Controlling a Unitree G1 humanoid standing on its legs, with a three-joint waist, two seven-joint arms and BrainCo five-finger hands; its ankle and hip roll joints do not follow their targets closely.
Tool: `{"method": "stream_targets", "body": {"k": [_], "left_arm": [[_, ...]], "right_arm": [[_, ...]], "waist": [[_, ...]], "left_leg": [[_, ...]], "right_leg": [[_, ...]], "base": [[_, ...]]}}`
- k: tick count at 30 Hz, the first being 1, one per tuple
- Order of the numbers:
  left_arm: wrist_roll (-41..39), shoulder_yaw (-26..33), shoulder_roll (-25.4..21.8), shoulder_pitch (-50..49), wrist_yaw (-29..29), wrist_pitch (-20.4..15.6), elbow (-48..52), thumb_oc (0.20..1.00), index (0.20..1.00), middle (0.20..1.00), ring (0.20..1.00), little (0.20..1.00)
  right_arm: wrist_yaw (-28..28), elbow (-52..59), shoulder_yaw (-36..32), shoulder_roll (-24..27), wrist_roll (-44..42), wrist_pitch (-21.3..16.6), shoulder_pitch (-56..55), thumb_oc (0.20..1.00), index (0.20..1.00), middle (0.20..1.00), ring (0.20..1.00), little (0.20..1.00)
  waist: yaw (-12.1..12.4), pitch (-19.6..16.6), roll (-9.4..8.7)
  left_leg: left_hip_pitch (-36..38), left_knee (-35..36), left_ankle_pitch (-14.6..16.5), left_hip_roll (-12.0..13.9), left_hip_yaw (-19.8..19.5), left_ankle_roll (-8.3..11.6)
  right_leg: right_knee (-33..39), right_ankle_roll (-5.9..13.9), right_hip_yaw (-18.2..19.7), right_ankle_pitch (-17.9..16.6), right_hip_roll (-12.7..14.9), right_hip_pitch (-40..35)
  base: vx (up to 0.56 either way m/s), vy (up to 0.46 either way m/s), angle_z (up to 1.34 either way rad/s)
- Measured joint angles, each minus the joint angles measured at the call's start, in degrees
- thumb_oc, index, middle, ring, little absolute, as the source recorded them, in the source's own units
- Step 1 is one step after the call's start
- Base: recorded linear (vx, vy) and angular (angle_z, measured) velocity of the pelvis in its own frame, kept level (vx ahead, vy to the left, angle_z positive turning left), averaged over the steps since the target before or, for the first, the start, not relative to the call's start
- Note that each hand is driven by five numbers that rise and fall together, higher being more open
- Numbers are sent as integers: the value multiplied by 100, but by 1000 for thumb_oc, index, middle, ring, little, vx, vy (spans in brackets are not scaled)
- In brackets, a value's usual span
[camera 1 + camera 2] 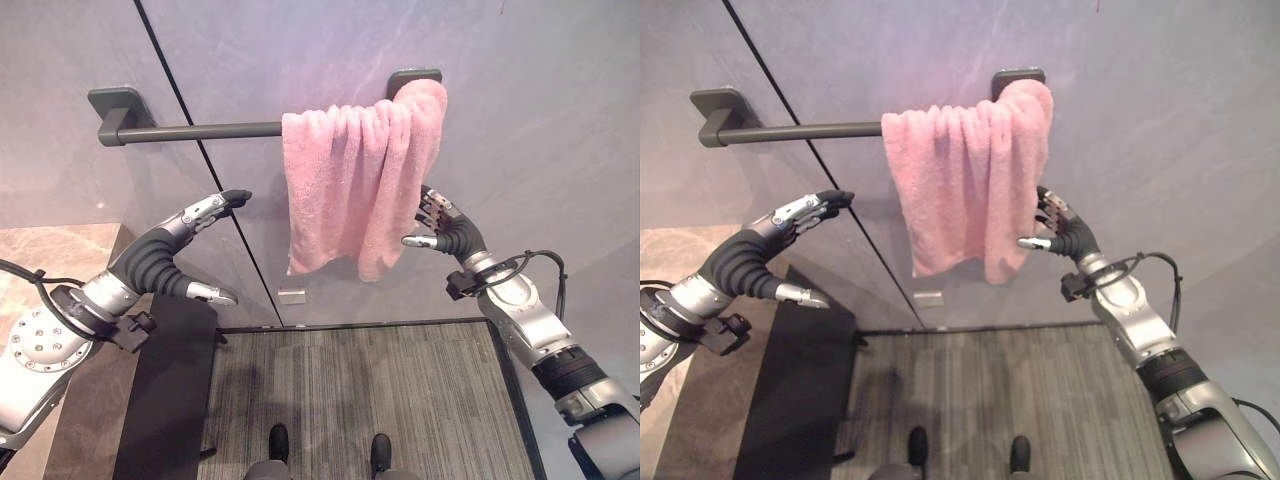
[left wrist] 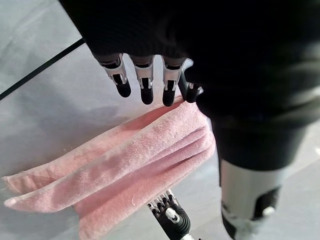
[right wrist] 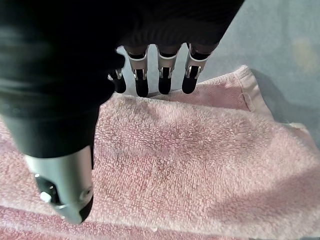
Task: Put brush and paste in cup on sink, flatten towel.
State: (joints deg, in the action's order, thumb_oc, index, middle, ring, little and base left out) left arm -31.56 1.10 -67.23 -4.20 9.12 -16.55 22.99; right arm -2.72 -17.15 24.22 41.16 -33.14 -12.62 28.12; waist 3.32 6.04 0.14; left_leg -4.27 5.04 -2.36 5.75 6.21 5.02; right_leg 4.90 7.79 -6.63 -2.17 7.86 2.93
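The left robot hand (image 1: 195, 222) is raised before the grey wall (image 1: 540, 120), its fingers straight and relaxed, thumb apart, holding nothing, well left of the pink towel (image 1: 360, 180). The towel hangs bunched in folds at the right end of the dark towel bar (image 1: 190, 130). The right robot hand (image 1: 440, 228), fingers extended and open, lies against the towel's lower right edge.
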Motion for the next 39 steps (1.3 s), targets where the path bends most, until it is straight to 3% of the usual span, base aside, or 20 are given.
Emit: {"method": "stream_targets", "body": {"k": [7,10,11,18,20,23,31,39], "left_arm": [[123,-4,205,-44,-7,6,-84,1000,1000,1000,1000,1000],[203,-4,230,-44,-9,6,-120,1000,1000,1000,1000,1000],[251,-4,232,-43,-10,6,-122,1000,1000,1000,1000,1000],[291,-4,234,-43,-12,6,-141,1000,1000,1000,1000,1000],[291,-4,234,-43,-14,6,-147,1000,1000,1000,1000,1000],[291,-4,234,-44,-17,5,-162,1000,1000,1000,1000,1000],[331,16,258,-64,-88,6,-170,1000,1000,1000,1000,1000],[341,32,927,-251,-203,11,-535,1000,1000,1000,1000,1000]], "right_arm": [[6,-153,31,-65,0,9,88,1000,1000,1000,1000,1000],[6,-192,32,-110,2,10,93,799,799,799,799,799],[7,-199,32,-121,2,10,95,598,598,598,598,598],[9,-296,124,-332,2,11,224,501,501,501,501,501],[11,-396,130,-437,10,12,255,379,379,379,379,379],[11,-419,130,-495,13,12,277,304,304,304,304,304],[17,-428,124,-524,17,13,306,329,329,329,329,329],[19,-415,115,-544,19,17,289,335,335,335,335,335]], "waist": [[58,-5,-9],[58,-12,-21],[58,-14,-23],[85,-31,-51],[109,-43,-70],[129,-50,-82],[133,-61,-98],[122,-66,-98]], "left_leg": [[14,0,-7,4,-35,9],[23,0,-11,4,-49,13],[24,0,-11,4,-50,13],[34,-1,-18,5,-81,17],[34,-1,-20,5,-82,18],[35,-1,-21,5,-83,18],[41,-1,-23,5,-79,19],[65,-1,-24,5,-75,19]], "right_leg": [[0,0,-19,0,-6,-29],[0,0,-27,0,-7,-47],[0,0,-28,0,-7,-48],[-1,0,-43,-1,-8,-79],[0,0,-43,0,-8,-79],[0,0,-43,0,-7,-81],[0,0,-41,0,-7,-83],[-1,0,-34,0,-8,-103]], "base": [[0,0,0],[0,0,0],[0,0,0],[-3,3,2],[0,0,0],[0,0,0],[0,0,0],[0,0,0]]}}
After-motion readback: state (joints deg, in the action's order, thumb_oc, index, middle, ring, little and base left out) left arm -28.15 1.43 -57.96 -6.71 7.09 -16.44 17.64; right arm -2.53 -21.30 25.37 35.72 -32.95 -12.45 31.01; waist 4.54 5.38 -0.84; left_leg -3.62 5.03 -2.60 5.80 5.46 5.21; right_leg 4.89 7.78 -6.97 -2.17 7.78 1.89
